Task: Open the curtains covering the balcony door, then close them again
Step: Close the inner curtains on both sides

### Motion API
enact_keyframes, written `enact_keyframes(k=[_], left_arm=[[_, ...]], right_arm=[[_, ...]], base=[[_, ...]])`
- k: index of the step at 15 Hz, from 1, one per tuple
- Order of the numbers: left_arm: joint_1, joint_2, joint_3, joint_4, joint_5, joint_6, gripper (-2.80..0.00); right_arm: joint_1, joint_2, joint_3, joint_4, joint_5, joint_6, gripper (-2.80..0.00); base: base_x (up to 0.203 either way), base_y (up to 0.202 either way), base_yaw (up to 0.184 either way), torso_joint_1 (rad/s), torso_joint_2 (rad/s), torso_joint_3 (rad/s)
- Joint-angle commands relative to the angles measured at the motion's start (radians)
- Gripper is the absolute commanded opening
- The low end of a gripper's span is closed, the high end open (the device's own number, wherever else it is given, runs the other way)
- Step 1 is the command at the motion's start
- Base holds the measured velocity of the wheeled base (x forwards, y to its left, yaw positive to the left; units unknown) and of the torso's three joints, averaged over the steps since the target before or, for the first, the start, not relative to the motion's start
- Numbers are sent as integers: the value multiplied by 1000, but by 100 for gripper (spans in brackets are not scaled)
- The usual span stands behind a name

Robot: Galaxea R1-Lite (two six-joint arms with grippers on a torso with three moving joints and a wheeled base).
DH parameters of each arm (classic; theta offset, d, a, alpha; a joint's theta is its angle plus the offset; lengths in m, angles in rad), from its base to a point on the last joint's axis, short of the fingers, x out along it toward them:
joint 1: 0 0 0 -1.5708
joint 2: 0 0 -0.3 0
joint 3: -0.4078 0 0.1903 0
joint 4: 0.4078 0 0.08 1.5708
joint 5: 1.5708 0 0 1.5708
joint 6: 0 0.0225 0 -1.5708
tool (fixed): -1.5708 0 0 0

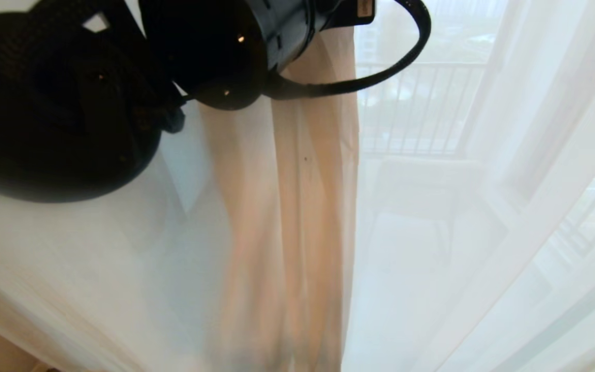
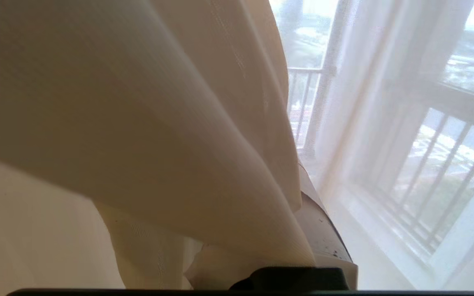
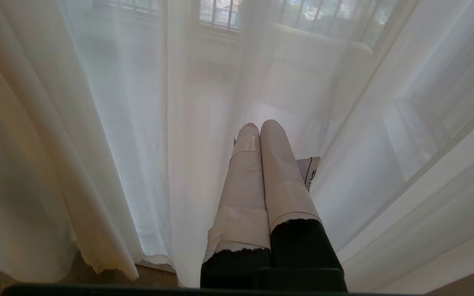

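Left gripper [image 2: 298,263] clenched on a bunched fold of the opaque beige drape, beside the sheer white floor-length curtains [image 1: 483,232]. Right gripper [image 3: 261,127] parked low against the curtains, pressed shut, holding nothing. Advice: sweep sideways level and slow, keeping grip tight.

A thick, opaque beige drape [image 1: 302,170] hangs in long vertical folds; in the left wrist view its cloth [image 2: 146,123] lies over and against the left gripper, close in front of the camera. Beyond that gripper and off to one side, a railing of thin dark vertical bars [image 2: 438,164] runs outside the glass, with blurred greenery and buildings [image 2: 471,57] far past it. Beside the right gripper, the sheer white curtain's ragged lower hem [image 3: 109,263] sits just above a strip of brown floor [image 3: 154,275]. A barred window [image 3: 220,12] lies well ahead of that gripper.
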Motion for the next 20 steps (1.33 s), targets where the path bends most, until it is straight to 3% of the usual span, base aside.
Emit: enact_keyframes(k=[1,3,5,9,20], left_arm=[[-62,-20,3,-3,-10,4,-280],[-132,-30,0,-4,-65,6,-280],[-193,-25,-10,-5,-170,4,-280],[-268,28,-43,-8,-328,7,-280],[-343,207,-192,-4,-354,10,-280]], right_arm=[[0,1,0,0,1,-1,-280],[0,1,0,0,1,-1,-280],[0,1,0,0,1,-1,-280],[0,1,0,0,1,-1,-280],[0,1,0,0,1,-1,-280]], base=[[0,0,0,0,0,0],[0,0,0,0,0,0],[0,0,0,0,0,0],[0,0,0,0,0,0],[0,0,0,0,0,0]])
